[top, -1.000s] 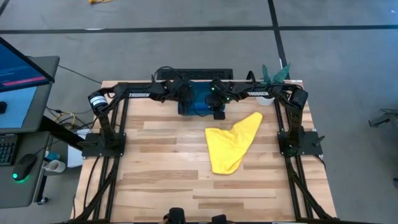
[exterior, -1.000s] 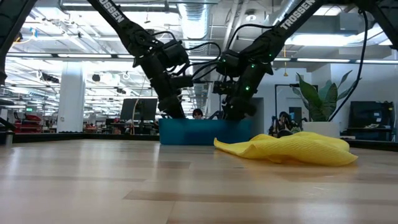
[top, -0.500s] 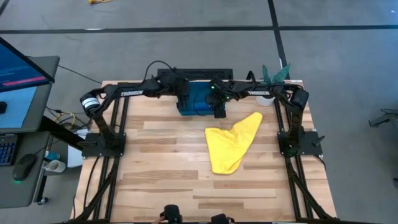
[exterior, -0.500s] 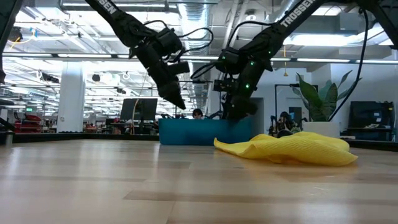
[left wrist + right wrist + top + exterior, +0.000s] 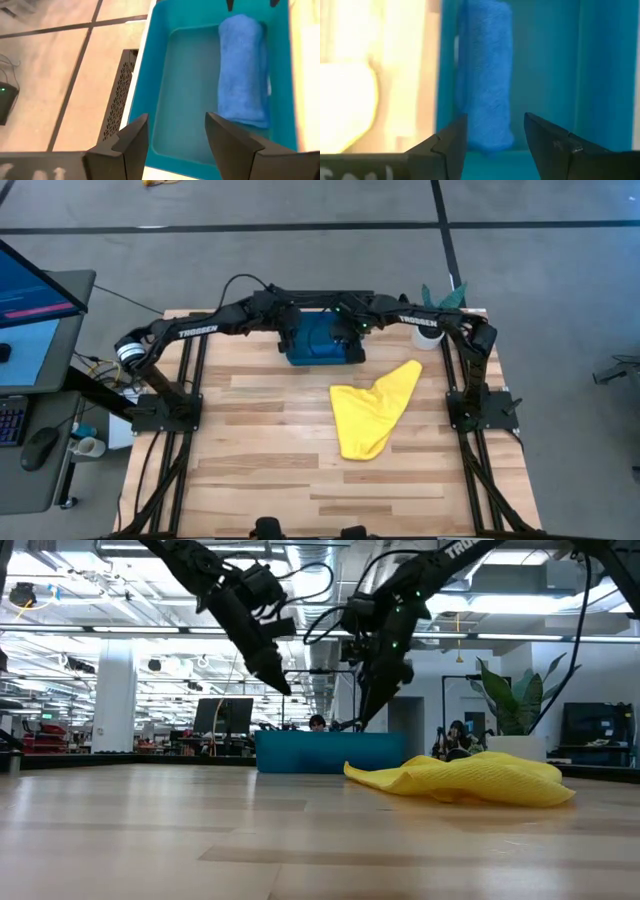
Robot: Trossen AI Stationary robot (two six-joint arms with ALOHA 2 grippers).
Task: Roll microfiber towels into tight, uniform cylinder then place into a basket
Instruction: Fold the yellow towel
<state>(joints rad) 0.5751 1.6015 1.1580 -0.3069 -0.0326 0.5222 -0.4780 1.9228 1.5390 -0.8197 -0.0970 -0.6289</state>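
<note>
The blue microfiber towel [image 5: 243,70] is rolled into a cylinder and lies in the dark-blue basket [image 5: 322,345] along its near wall, also seen in the right wrist view [image 5: 485,75]. The yellow towel [image 5: 375,408] lies crumpled and unrolled on the table, near the basket's right end. My left gripper [image 5: 175,140] hangs open above the basket's left end [image 5: 281,686]. My right gripper [image 5: 495,135] hangs open above the basket's right end [image 5: 368,712]. Neither gripper holds anything.
A white pot [image 5: 428,337] with a green plant [image 5: 442,298] stands at the table's far right corner. A black perforated bar [image 5: 116,95] lies just beyond the basket's far wall. Bare wood spreads over the table's near half [image 5: 280,470].
Both grippers have risen out of the basket and now hang above it, the left one first and higher, the right one mostly in the last half second. The blue roll has stayed in the basket and the yellow towel has not moved.
</note>
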